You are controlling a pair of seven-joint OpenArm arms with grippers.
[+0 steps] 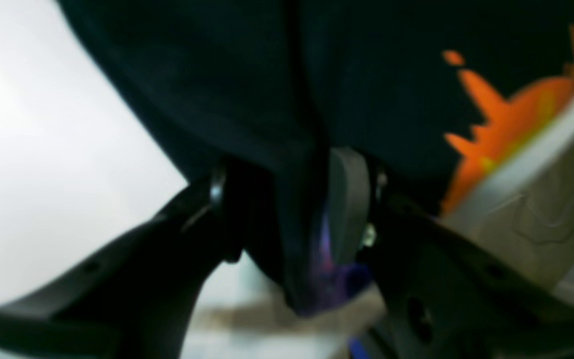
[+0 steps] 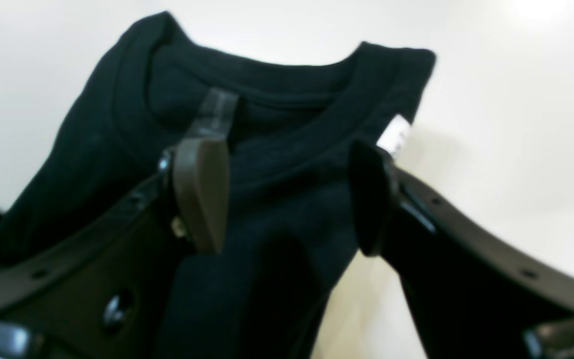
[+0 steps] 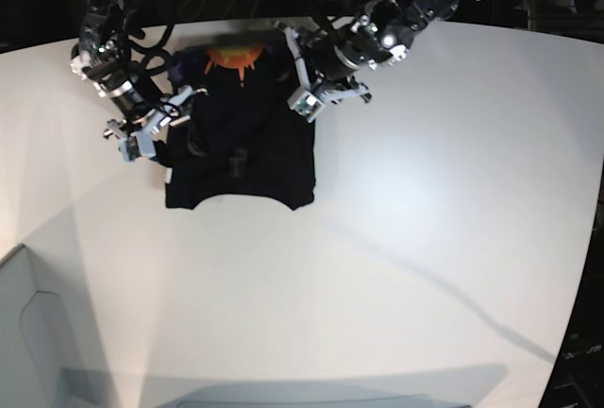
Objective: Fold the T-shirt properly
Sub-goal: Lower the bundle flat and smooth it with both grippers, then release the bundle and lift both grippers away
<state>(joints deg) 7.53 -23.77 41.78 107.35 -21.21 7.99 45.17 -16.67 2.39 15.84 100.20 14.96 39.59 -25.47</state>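
Upper left of base view, T-shirt (image 3: pixel 241 158) lies part-folded on counter (image 3: pixel 425 238); left claw (image 1: pixel 287 209) half apart around a fabric fold, grip uncertain; right claw (image 2: pixel 287 199) apart over collar. Next: clear claws, fold again.

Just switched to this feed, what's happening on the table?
Both arms are working the black T-shirt, partly folded on the white table. The right gripper is open, its fingers straddling cloth near the collar. The left gripper has cloth between its fingers by the orange print.

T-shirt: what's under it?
The white table lies under the T-shirt; the part beneath the cloth is covered. Anything hidden between its folded layers can't be seen.
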